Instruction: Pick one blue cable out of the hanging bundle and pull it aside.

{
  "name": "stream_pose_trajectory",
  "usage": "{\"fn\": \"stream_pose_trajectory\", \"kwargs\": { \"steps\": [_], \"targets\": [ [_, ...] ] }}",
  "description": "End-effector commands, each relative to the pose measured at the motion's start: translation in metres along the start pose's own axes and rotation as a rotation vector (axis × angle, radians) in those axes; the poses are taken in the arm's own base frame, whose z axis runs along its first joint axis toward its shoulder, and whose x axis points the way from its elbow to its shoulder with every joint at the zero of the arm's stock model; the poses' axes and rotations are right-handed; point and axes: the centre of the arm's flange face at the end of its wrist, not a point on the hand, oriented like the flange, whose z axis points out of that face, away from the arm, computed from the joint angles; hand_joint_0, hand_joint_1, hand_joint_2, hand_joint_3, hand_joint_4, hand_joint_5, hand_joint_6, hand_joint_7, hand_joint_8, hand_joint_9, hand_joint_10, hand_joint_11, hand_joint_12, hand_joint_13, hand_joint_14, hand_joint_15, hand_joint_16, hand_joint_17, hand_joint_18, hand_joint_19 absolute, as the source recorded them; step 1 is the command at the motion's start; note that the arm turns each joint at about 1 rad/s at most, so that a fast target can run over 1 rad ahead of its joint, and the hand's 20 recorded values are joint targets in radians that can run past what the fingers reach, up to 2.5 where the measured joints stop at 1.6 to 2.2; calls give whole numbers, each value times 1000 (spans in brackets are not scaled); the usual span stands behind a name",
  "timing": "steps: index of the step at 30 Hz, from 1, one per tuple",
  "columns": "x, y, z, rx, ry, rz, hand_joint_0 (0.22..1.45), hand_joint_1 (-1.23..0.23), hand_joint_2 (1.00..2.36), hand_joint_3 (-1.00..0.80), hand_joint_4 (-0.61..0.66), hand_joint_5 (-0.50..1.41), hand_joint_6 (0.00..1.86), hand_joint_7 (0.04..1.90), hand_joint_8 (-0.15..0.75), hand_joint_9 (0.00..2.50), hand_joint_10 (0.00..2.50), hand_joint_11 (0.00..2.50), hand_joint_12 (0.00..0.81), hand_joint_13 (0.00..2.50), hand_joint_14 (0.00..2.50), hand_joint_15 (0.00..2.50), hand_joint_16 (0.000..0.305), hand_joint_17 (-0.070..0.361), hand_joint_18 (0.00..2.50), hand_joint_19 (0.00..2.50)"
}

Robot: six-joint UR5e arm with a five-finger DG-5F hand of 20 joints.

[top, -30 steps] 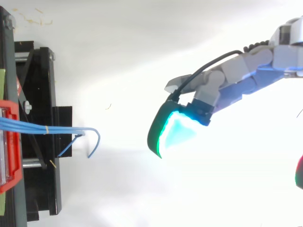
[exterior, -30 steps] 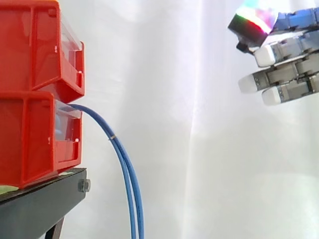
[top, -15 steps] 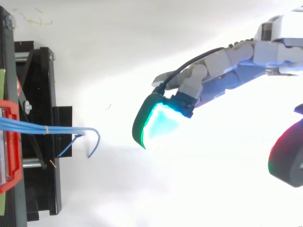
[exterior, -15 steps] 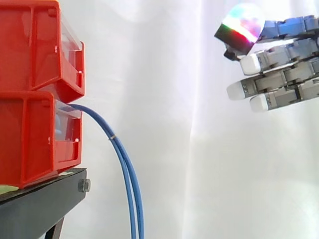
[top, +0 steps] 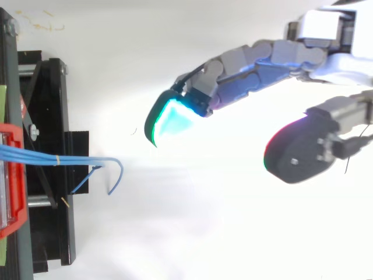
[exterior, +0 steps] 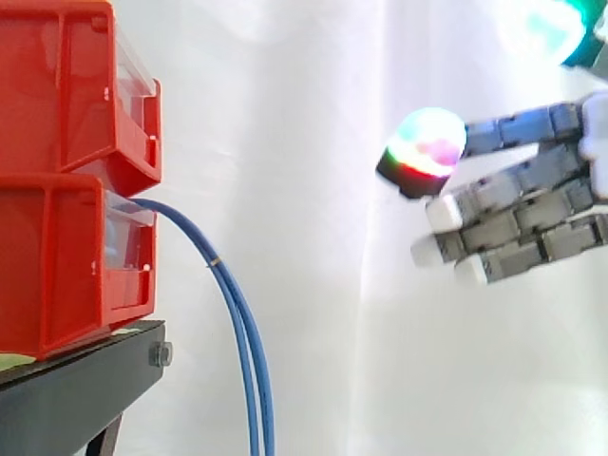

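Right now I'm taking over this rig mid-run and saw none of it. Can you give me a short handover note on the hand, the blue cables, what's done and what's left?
Hand: open, fingers straight and pointing toward the bins, holding nothing, well apart from the cables.
Blue cables: they come out of the front of the lower red bin and hang down together beside the black stand.
Done: nothing yet; no cable is touched or separated.
Left: close the gap, pinch one cable out of the bundle and pull it aside.

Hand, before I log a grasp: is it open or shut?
Open. The hand has straight fingers clear of the blue cables, holding nothing.
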Motion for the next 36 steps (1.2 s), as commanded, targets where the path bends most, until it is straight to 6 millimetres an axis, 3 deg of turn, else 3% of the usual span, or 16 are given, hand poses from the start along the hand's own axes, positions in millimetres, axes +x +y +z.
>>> {"fn": "stream_pose_trajectory", "kwargs": {
  "steps": [1,4,7,17,19,22,27,33,36],
  "targets": [
    [5,-18,6,28,-8,-28,465,-477,1000,-500,163,-220,502,725,247,546,7,207,332,247,2,45,51,115,159,244],
    [6,-31,11,37,-22,-50,465,-477,1000,-500,165,-219,502,725,249,548,7,207,331,253,1,43,51,114,165,246],
    [10,-65,30,17,-76,-47,465,-477,1000,-500,168,-218,502,726,248,553,7,218,331,260,2,52,51,114,171,251],
    [21,-109,58,-64,-158,-60,468,-479,1001,-500,176,-214,502,737,251,572,10,236,333,284,1,66,50,114,206,261],
    [31,-124,72,-92,-161,-46,470,-479,1000,-500,176,-212,502,732,250,575,8,230,331,289,1,68,50,114,210,265],
    [36,-131,89,-112,-162,-24,471,-481,1001,-500,180,-211,502,738,250,576,8,235,331,293,1,69,50,113,212,270],
    [43,-136,99,-109,-157,-13,471,-481,1000,-498,182,-208,502,739,252,583,8,245,333,308,3,83,51,114,222,277],
    [60,-168,118,-135,-85,48,474,-480,1000,-498,189,-205,502,742,254,588,8,250,332,316,3,89,51,114,237,295],
    [66,-164,124,-164,-45,69,475,-483,1001,-496,195,-200,502,751,255,595,8,253,331,323,4,105,50,113,246,305]
  ]
}}
